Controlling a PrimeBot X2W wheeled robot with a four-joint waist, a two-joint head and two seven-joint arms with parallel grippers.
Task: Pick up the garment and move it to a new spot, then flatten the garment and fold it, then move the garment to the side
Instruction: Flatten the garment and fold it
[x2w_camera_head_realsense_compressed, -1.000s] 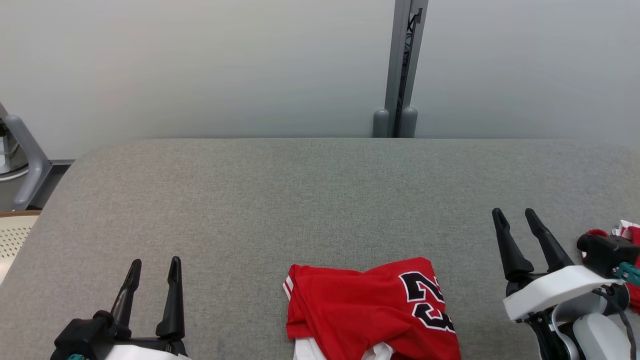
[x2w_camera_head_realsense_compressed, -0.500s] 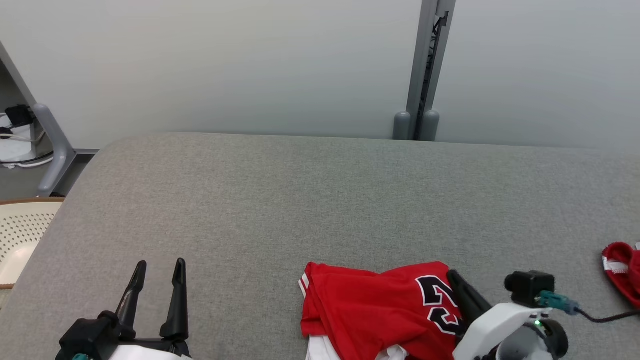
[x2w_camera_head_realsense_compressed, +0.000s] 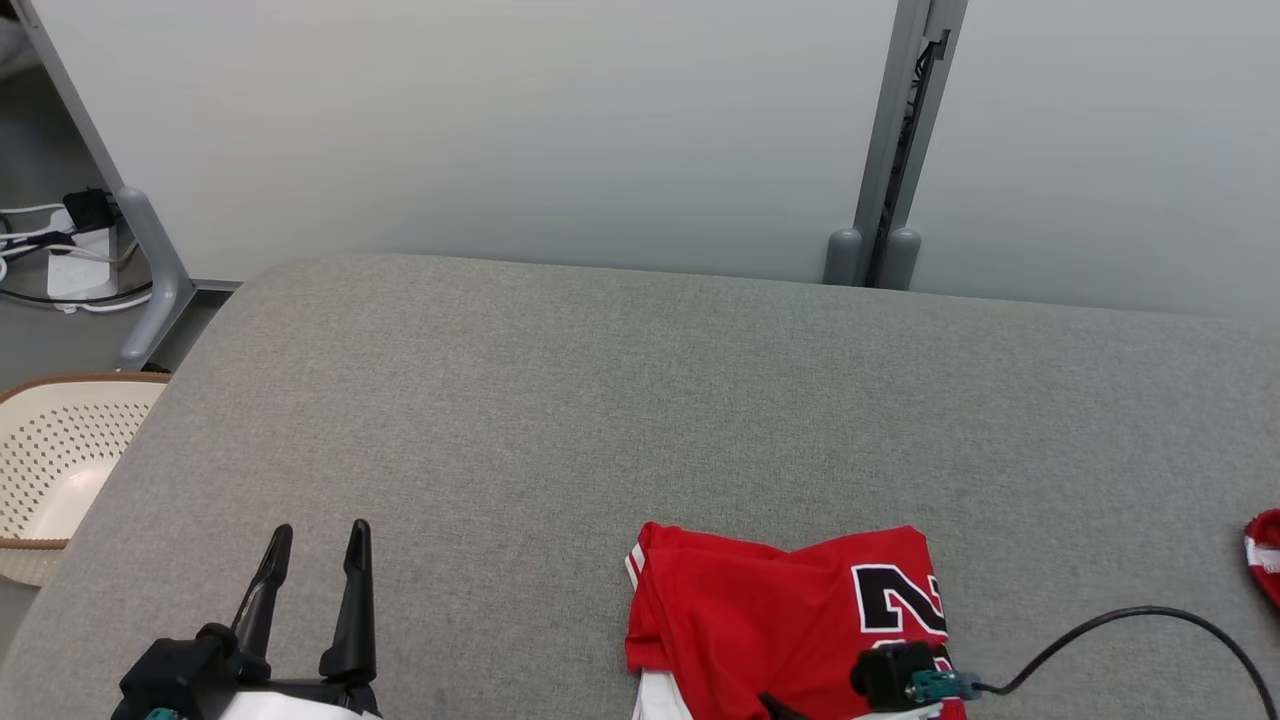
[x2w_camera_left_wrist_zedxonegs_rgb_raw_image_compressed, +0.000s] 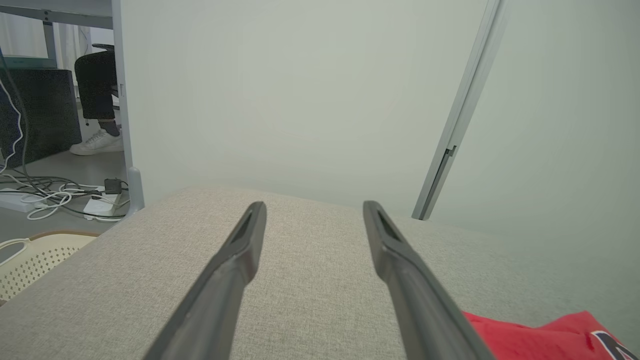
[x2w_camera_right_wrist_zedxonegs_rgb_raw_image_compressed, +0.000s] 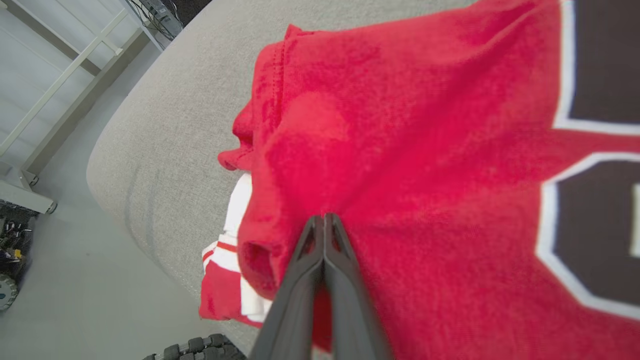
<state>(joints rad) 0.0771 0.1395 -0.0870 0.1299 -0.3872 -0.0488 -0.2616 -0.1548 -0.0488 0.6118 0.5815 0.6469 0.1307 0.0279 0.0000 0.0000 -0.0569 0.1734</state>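
**Right claw pinched on the jersey: lift clean, don't drag**

The red jersey with a black, white-edged number (x2w_camera_head_realsense_compressed: 760, 610) lies bunched at the near edge of the grey fabric-topped bench (x2w_camera_head_realsense_compressed: 600, 400), right of centre. The right claw (x2w_camera_right_wrist_zedxonegs_rgb_raw_image_compressed: 324, 217) is closed tip to tip on a pucker of the top layer, with creases running out from the pinch. The left claw (x2w_camera_head_realsense_compressed: 320, 528) hangs wide apart over bare bench, well left of the cloth, holding nothing.

The bite looks thin, so a slow, straight lift seems wise. The white-striped hem (x2w_camera_right_wrist_zedxonegs_rgb_raw_image_compressed: 225, 250) should clear the bench edge before the jersey is carried toward the open middle. Dragging would likely roll the cloth tighter.

How many layers are caught cannot be told. In the head view the jersey's near part runs off the bottom edge, and the dark camera block on the right wrist (x2w_camera_head_realsense_compressed: 890, 675) covers part of the number. A second red cloth (x2w_camera_head_realsense_compressed: 1265, 560) is cut off at the right edge.
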